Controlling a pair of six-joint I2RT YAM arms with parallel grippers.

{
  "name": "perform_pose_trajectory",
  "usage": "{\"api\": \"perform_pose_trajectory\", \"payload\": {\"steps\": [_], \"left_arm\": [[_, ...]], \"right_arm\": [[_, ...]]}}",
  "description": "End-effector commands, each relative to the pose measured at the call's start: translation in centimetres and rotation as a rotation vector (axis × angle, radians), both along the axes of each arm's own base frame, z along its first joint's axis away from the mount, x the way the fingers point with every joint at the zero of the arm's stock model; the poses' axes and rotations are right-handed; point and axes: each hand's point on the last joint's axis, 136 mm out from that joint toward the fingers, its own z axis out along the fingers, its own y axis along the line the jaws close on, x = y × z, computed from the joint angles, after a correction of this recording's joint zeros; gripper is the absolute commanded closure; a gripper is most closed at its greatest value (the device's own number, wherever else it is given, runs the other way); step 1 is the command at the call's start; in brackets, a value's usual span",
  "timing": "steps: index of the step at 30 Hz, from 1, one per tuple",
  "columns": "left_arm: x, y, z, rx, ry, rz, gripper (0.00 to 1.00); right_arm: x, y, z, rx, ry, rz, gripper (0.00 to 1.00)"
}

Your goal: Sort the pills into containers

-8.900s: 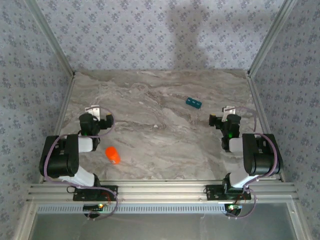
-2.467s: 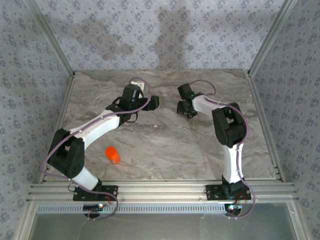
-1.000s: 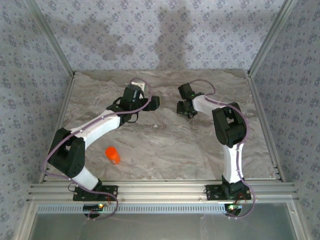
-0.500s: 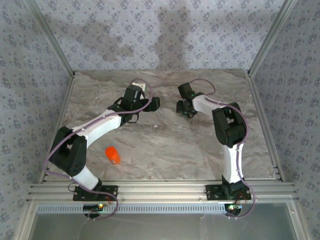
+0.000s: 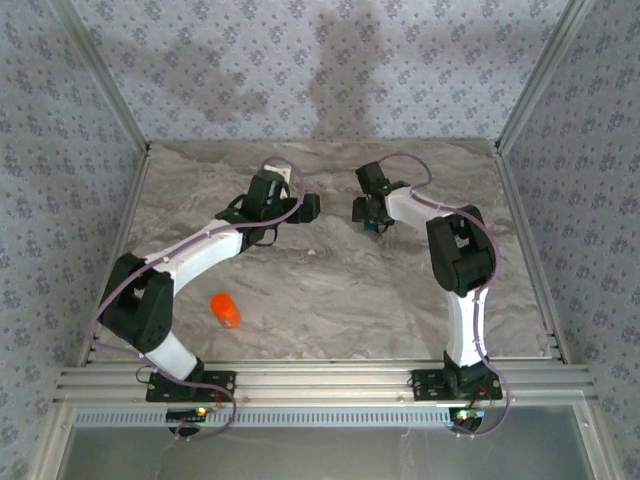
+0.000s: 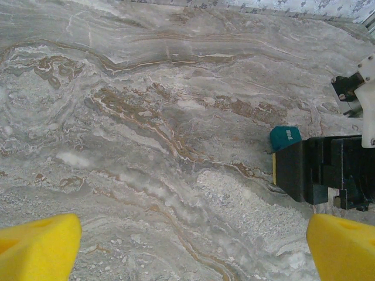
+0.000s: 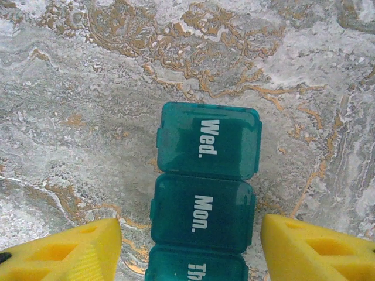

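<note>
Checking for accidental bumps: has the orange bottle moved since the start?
No. The orange bottle lies in the same spot relative to the near rail, left of centre.

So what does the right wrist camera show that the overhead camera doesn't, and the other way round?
Right wrist camera: it is close enough to read the shut lids of the teal pill box, "Wed.", "Mon." and a cut-off "Th". The yellow fingers stand either side of the box, not touching it.
Overhead camera: the orange bottle on the near left of the table, and the left hand reaching toward the far middle.
Both: the pill box, the right hand over it, and the marble table.
</note>
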Motion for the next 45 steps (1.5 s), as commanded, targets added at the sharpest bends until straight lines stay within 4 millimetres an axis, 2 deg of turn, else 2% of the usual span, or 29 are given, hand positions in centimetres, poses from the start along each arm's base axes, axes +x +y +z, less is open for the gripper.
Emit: {"api": "perform_pose_trajectory", "payload": {"steps": [1,10,16,21,24,29,38,39,45], "left_arm": [[0.0,-0.6,0.7,-0.010,-0.013,-0.016,0.02],[-0.2,-0.4,0.3,-0.002,-0.005,-0.014,0.02],[-0.1,-0.4,0.2,-0.002,-0.003,-0.010,0.02],[-0.2,-0.5,0.6,-0.020,-0.004,-0.011,0.02],[-0.5,-0.5,1.3,-0.049,0.001,-0.007,0.02],[-1.1,-0.7,2.7,-0.138,0.015,0.005,0.02],[-3.0,-1.1,4.2,-0.319,0.080,0.014,0.02],[-3.2,-0.9,4.2,-0.331,0.092,0.034,0.02],[-3.8,0.6,4.8,-0.346,0.127,0.113,0.02]], "right_arm": [[0.3,0.1,0.4,-0.010,0.003,-0.003,0.35],[-0.2,-0.2,-2.4,-0.016,0.064,-0.013,0.39],[-0.4,-0.4,-2.5,-0.015,0.061,-0.013,0.53],[-0.7,-0.2,-0.6,0.007,0.024,0.006,0.70],[-0.8,0.1,1.8,0.038,-0.028,0.025,0.77],[-1.9,1.1,5.9,0.113,-0.106,0.078,0.79],[-6.6,3.4,11.3,0.217,-0.205,0.209,0.79],[-7.8,3.4,10.6,0.221,-0.184,0.222,0.79],[-11.0,4.1,11.4,0.279,-0.187,0.288,0.79]]}}
